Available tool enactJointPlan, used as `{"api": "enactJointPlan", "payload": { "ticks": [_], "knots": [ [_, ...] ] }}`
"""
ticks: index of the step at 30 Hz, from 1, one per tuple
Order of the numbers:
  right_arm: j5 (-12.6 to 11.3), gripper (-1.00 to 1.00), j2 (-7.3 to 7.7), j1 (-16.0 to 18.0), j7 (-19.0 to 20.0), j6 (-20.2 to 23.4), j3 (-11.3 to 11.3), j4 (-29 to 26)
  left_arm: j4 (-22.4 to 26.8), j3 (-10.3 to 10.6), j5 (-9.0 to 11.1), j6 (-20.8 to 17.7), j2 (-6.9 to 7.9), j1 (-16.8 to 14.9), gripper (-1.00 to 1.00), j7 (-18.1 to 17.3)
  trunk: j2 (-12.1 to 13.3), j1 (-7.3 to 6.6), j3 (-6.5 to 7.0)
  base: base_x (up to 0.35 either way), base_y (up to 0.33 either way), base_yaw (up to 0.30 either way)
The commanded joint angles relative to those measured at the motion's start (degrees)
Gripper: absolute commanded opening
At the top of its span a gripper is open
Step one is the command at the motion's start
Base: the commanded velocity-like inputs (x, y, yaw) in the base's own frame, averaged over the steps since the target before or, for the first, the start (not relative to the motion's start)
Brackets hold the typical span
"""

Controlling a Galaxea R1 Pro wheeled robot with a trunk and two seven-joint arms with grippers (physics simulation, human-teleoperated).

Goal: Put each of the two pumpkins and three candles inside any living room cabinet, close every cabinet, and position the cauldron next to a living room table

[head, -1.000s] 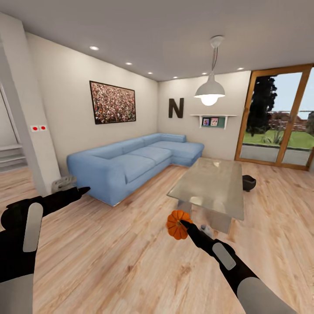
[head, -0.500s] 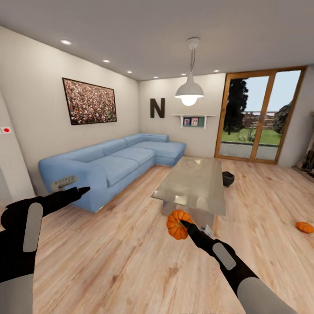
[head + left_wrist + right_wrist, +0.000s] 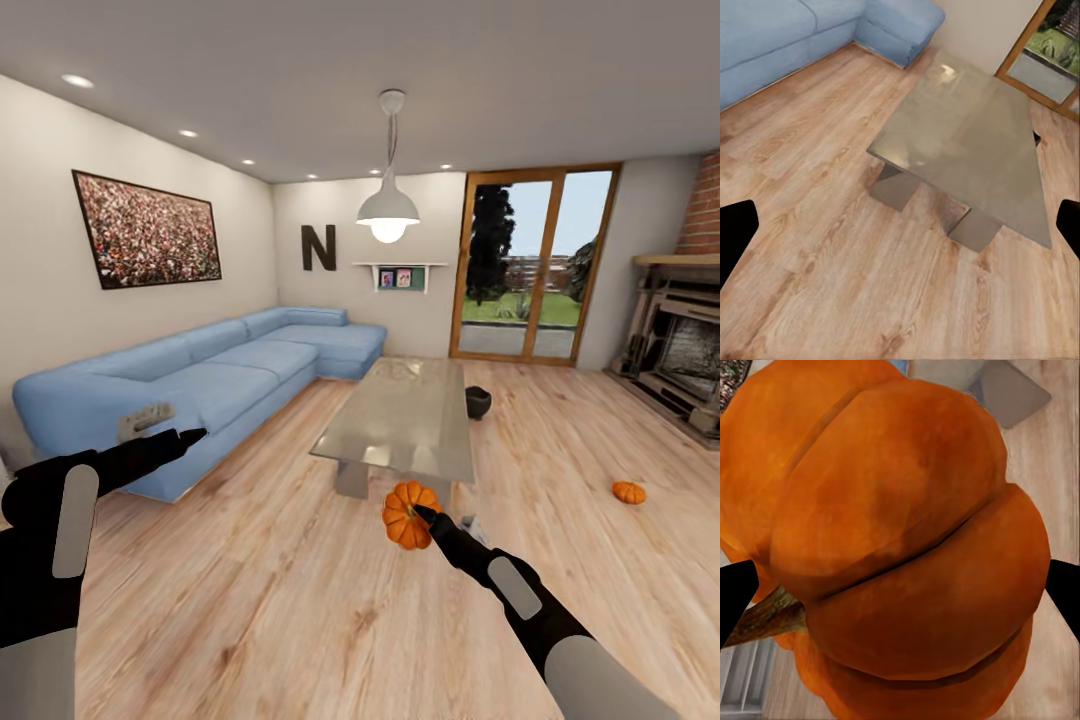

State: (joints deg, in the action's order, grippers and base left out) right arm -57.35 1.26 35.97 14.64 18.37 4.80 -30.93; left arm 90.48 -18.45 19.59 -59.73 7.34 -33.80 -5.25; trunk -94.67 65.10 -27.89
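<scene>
My right gripper [image 3: 416,513] is shut on a ribbed orange pumpkin [image 3: 404,516], held above the wood floor in front of the table. In the right wrist view that pumpkin [image 3: 900,547] bulges between the two dark fingertips [image 3: 733,596], its stem pointing sideways. A second pumpkin [image 3: 629,492] lies on the floor at the right, toward the fireplace. The black cauldron [image 3: 478,402] stands on the floor beside the table's far right corner. My left gripper [image 3: 190,436] is open and holds nothing, out to the left. The candles and the cabinet are out of view.
A low glass-topped coffee table [image 3: 400,425] stands ahead, also under my left gripper in the left wrist view [image 3: 967,142]. A blue corner sofa [image 3: 190,375] runs along the left wall. A brick fireplace [image 3: 685,350] is at the right, glass doors [image 3: 525,265] behind.
The camera has swung to the right: sofa and table slid left in the picture, and the fireplace came into view. Both arms keep their pose, pumpkin still held.
</scene>
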Motion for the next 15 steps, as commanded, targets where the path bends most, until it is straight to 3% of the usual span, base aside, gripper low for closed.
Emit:
{"api": "enactJointPlan", "payload": {
  "ticks": [1, 15],
  "knots": [
    [-0.6, -1.00, 0.05, 0.1, 0.0, 0.1, 0.2, 0.0, 0.0, -0.1, -0.4, -0.3, -0.02, 0.0, 1.00, -0.6, 0.0, 0.00, -0.06, 0.000, 0.000, -0.276],
    [-0.6, -1.00, 0.13, 0.1, 0.0, 0.1, 0.1, -0.1, 0.0, -0.1, -0.4, -0.3, 0.00, 0.0, 1.00, -0.6, 0.0, 0.00, -0.06, 0.000, 0.000, -0.276]
  ]
}}
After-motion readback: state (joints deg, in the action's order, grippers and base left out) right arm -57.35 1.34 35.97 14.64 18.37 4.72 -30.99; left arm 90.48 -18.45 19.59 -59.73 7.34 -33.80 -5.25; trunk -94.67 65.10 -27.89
